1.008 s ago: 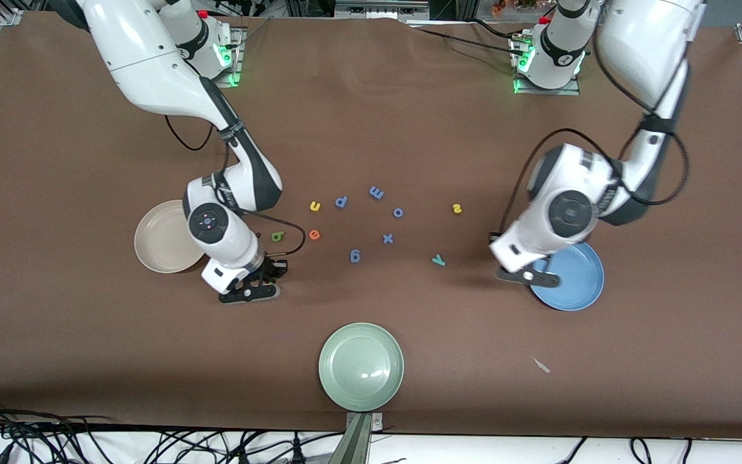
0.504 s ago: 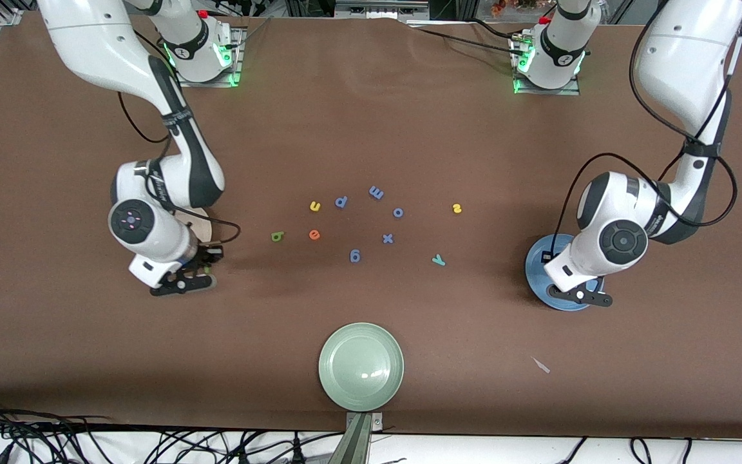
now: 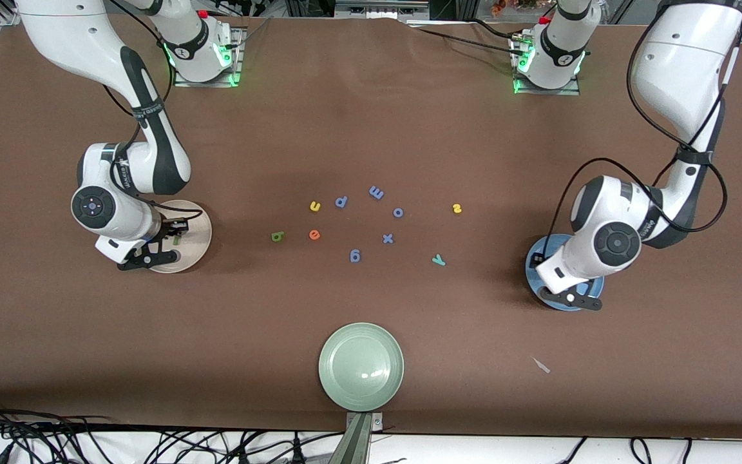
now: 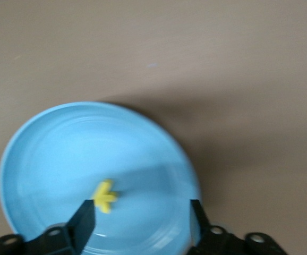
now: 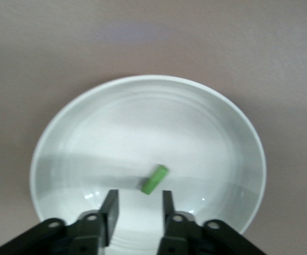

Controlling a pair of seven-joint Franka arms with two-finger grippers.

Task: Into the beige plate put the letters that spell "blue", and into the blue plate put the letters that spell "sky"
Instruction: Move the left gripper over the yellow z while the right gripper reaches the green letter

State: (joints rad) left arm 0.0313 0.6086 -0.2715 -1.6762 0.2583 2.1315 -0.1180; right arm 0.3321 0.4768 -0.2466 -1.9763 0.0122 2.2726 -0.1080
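My left gripper (image 4: 140, 213) hangs open over the blue plate (image 4: 90, 138). A yellow "k" (image 4: 105, 195) lies in that plate, free beside one finger (image 4: 83, 222). My right gripper (image 5: 138, 204) is open over the beige plate (image 5: 68, 122), and a green "l" (image 5: 155, 179) lies in it just ahead of the fingertips. On the table between the two plates lie the green "b" (image 3: 277, 236), orange "e" (image 3: 314, 234), yellow "u" (image 3: 315, 206), yellow "s" (image 3: 456, 208) and teal "y" (image 3: 438, 260). The beige plate (image 3: 200, 225) is at the right arm's end, the blue plate (image 3: 534, 258) at the left arm's.
Several blue-purple letters (image 3: 355, 256) are scattered among the coloured ones at the table's middle. A pale green plate (image 3: 361, 366) sits close to the front edge. A small scrap (image 3: 541, 365) lies nearer the front camera than the blue plate.
The right arm has swung from beside the "b" to over the beige plate, and the left arm has moved over the blue plate. Both grippers have opened, leaving the "l" and the "k" in the plates.
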